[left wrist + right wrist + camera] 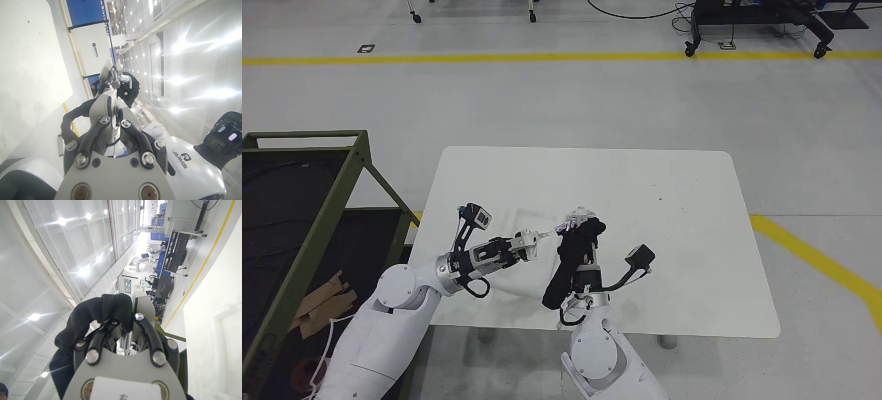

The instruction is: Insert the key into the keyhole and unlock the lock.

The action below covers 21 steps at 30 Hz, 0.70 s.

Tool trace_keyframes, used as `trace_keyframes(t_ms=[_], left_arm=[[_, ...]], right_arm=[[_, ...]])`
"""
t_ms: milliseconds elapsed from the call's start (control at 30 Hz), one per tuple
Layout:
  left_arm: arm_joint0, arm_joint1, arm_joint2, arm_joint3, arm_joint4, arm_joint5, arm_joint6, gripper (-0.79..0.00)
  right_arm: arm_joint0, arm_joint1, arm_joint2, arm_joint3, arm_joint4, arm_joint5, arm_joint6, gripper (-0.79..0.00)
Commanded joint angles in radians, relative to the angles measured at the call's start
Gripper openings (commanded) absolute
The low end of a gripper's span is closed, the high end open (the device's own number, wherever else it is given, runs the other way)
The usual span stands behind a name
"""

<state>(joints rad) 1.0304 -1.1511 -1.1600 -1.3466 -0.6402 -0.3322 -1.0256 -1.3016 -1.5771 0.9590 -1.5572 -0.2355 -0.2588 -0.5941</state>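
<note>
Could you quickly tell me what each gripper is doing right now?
Left gripper: shut on the key.
Right gripper: shut on the lock.

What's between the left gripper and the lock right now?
Only the key, pinched in the left gripper and pointing at the lock, in the left wrist view.

White table [672,200], green-framed cart [337,190] beside it, yellow floor line [542,58]
</note>
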Motion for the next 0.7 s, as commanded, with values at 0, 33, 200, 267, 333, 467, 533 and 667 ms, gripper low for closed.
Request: trace_keyframes(t_ms=[0, 33, 200, 267, 333, 467, 533, 667], left_arm=[[-0.002, -0.001, 0.003, 0.000, 0.003, 0.002, 0.001, -0.785], [-0.002, -0.002, 0.005, 0.000, 0.007, 0.002, 0.000, -0.785], [-0.005, -0.004, 0.008, 0.003, 0.013, 0.002, 0.001, -0.785], [-0.004, -0.004, 0.008, 0.003, 0.013, 0.001, 0.002, -0.785], [-0.003, -0.005, 0.007, 0.004, 0.013, -0.002, 0.001, -0.785], [-0.004, -0.007, 0.011, 0.006, 0.017, -0.002, 0.001, -0.785], [-0.005, -0.007, 0.012, 0.007, 0.021, -0.001, 0.000, -0.785], [-0.008, -0.008, 0.015, 0.010, 0.029, 0.004, -0.005, -0.785]], right_arm=[[0.000, 0.000, 0.000, 0.000, 0.000, 0.000, 0.000, -0.785], [0.000, 0.000, 0.000, 0.000, 0.000, 0.000, 0.000, -0.785], [0.000, 0.000, 0.000, 0.000, 0.000, 0.000, 0.000, -0.785], [0.000, 0.000, 0.000, 0.000, 0.000, 0.000, 0.000, -0.785], [0.000, 0.000, 0.000, 0.000, 0.000, 0.000, 0.000, -0.785], [0.000, 0.000, 0.000, 0.000, 0.000, 0.000, 0.000, -0.785], [0.000, 0.000, 0.000, 0.000, 0.000, 0.000, 0.000, -0.785], [0.000, 0.000, 0.000, 0.000, 0.000, 0.000, 0.000, -0.785]])
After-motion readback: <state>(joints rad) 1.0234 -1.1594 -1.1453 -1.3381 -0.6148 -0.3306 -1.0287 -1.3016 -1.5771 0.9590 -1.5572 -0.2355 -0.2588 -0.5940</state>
